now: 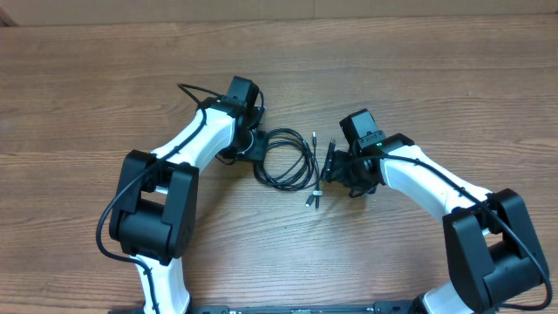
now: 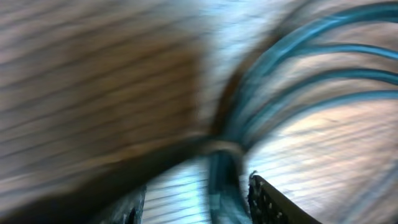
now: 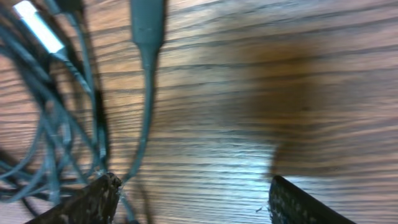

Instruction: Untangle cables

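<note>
Right gripper (image 3: 193, 185) fingertips fill the near edge of its wrist view. Jaws wide apart, bare table (image 3: 249, 93) between them, nothing held. One strand of the cables (image 3: 148, 93) runs down to brush the tip of the finger (image 3: 99, 193) at the left of that view. The rest of the tangle lies just left of it, outside the jaws. Dark plug end (image 3: 147, 22) sits farther out, at the head of that strand. Pale plug (image 3: 37, 25) at far left.

Left gripper (image 2: 196, 186), own view badly smeared. Jaws apart, bunched strands passing between them, a strip of table showing left of the bunch. Judged loose around it, not pinching.

Overhead: the cables make one coil mid-table between the two grippers. Left gripper is at the coil's far-left edge, right gripper just right of the loose plugs. Two more plugs lie nearer, just off the coil.

Risks, judged:
- Right jaws closing where they stand would catch nothing, or nip only the one strand at the fingertip. A pull on that strand could cinch the loops instead of freeing them.
- Plugs could hook in the coil when drawn through.
- Left hold is loose, so a tug from the right may drag the whole coil across the table rather than separate it.
</note>
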